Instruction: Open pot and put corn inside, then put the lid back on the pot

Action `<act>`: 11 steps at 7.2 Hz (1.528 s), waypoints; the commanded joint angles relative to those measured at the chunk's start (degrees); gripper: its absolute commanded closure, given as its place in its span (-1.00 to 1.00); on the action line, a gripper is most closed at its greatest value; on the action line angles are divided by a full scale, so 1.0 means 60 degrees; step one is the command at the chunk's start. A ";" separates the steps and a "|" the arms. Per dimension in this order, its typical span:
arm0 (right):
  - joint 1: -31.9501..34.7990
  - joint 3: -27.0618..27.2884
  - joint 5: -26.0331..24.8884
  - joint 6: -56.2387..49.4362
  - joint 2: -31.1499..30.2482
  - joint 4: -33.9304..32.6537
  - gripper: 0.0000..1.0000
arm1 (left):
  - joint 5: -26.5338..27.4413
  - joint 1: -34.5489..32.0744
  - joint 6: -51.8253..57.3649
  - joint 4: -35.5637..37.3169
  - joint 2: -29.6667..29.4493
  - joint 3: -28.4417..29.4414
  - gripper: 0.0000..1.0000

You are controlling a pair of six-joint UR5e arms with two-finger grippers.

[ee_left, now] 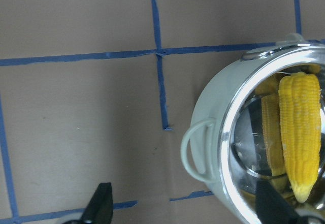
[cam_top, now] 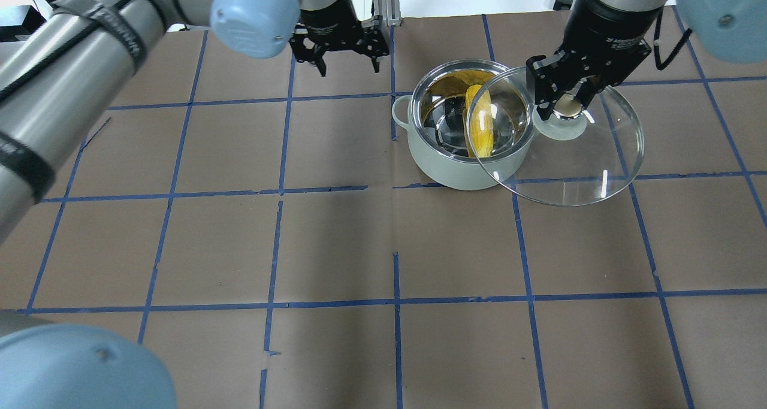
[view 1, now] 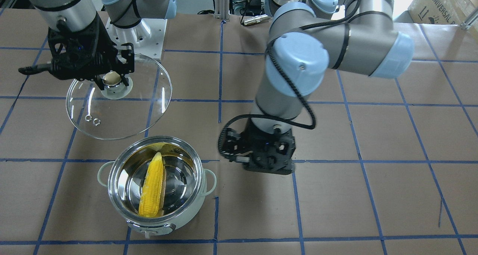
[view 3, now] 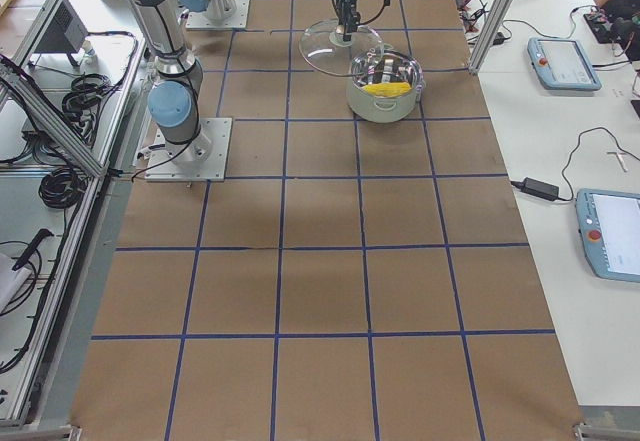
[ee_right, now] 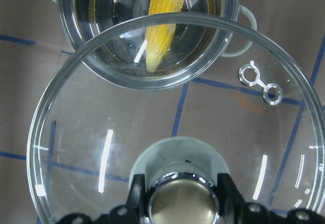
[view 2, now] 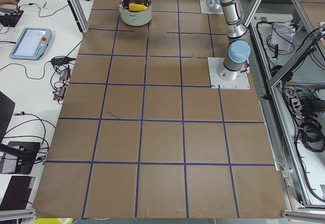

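One yellow corn cob point(view 1: 152, 186) lies in the round mint-white pot point(view 1: 186, 214); the right gripper point(view 1: 114, 77) clamps the knob of the clear glass dome lid point(view 1: 123, 113), poised beside the pot for recapping, and the left gripper point(cam_top: 346, 64) is spread empty.

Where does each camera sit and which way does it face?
Front-facing: across the table, facing the robot, steeply down; left arm on view's right, right arm, pot, corn, lid.
Overhead: behind the robot, looking forward and down; both arms, left gripper open.
Exterior left: table's end, looking along it; left arm nearest.
Exterior right: opposite end; right arm nearest.
Left wrist: down past its fingertips at the pot's side.
Right wrist: down at right gripper clamped on the lid.
Shared: both wrist views show the corn in the pot.
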 commanded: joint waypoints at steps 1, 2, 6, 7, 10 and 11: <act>0.0234 -0.0075 0.0082 -0.0030 0.1131 -0.1396 0.22 | 0.0331 0.1358 0.0819 -0.0177 0.2184 -0.2125 -1.00; 0.0497 -0.0090 0.0067 0.0042 0.1586 -0.2013 0.22 | 0.1263 0.1449 0.1313 -0.1034 0.2673 -0.2177 -1.00; 0.0718 -0.0776 0.0053 0.0057 0.2686 -0.2679 0.22 | 0.1258 0.1349 0.0968 -0.2916 0.2574 -0.0756 -1.00; 0.0777 -0.0996 0.0038 0.0057 0.2863 -0.2678 0.22 | 0.1214 0.1362 0.1083 -0.2686 0.2459 -0.0916 -1.00; 0.0777 -0.1013 0.0067 0.0057 0.3142 -0.2678 0.22 | 0.1272 0.1348 0.0909 -0.2347 0.2341 -0.1005 -1.00; 0.0777 -0.0984 0.0067 0.0043 0.3158 -0.2678 0.22 | 0.1315 0.1333 0.0836 -0.2361 0.2370 -0.1063 -1.00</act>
